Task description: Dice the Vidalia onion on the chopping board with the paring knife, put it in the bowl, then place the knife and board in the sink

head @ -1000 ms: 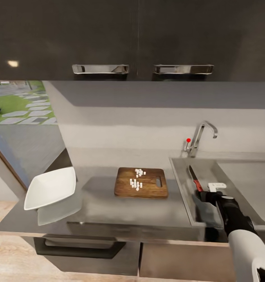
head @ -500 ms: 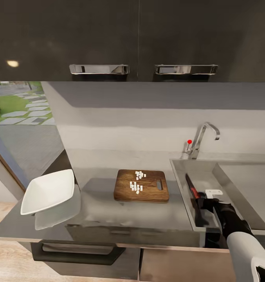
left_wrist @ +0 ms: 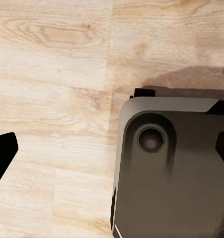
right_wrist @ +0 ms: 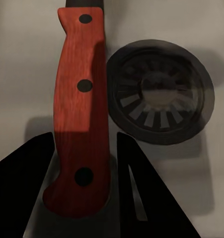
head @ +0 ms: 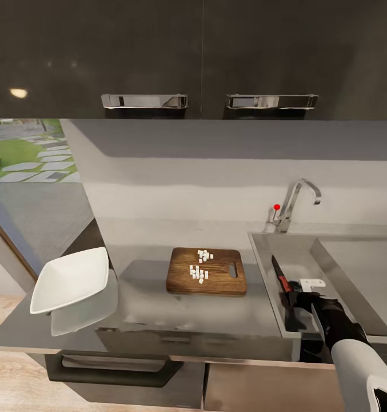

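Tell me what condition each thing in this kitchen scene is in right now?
Paring knife: lying in the sink basin, its red handle between the open fingers.
Right gripper: open around the paring knife's handle.
Diced onion: loose white cubes lying on the board.
Chopping board: flat on the countertop.
Bowl: empty, tilted, at the countertop's end.
Sink: no water visible.
Tap: not running.
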Robot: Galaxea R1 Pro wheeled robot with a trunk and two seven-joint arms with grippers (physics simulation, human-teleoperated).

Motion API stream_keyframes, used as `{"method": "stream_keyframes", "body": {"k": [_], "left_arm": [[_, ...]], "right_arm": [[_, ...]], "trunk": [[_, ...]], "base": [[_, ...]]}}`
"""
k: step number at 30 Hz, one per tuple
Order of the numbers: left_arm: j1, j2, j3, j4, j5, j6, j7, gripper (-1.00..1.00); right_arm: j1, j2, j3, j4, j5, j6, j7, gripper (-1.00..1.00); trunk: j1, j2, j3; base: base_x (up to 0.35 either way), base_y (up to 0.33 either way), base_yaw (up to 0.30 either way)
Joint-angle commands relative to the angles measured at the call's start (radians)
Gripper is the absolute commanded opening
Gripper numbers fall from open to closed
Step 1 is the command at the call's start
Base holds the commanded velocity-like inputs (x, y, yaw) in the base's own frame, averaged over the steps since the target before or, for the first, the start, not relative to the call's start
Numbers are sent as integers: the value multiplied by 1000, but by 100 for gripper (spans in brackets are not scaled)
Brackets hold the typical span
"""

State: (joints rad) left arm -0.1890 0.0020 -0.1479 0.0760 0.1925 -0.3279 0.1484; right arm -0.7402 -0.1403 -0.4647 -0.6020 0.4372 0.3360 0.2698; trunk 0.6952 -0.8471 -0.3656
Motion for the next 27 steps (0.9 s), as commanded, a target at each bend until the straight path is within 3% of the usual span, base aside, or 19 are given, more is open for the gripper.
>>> {"method": "stream_keyframes", "body": {"k": [1,5,6,25,27], "left_arm": [[-1,0,-9,4,8,-7,0,100],[-2,0,-9,4,8,-7,0,100],[-2,0,-9,4,8,-7,0,100],[-2,0,-9,4,8,-7,0,100],[-1,0,-9,4,8,-7,0,100]], "right_arm": [[-1,1,-6,-1,14,3,10,-100],[-1,1,-6,-1,14,3,9,-100],[-1,1,-6,-1,14,3,9,100],[-1,0,-8,-18,15,3,16,100],[-1,-10,-9,-47,14,4,18,100]], "trunk": [[0,-1,-1],[0,-1,-1],[0,-1,-1],[0,-1,-1],[0,-1,-1]], "base": [[0,0,0],[0,0,0],[0,0,0],[0,0,0],[0,0,0]]}}
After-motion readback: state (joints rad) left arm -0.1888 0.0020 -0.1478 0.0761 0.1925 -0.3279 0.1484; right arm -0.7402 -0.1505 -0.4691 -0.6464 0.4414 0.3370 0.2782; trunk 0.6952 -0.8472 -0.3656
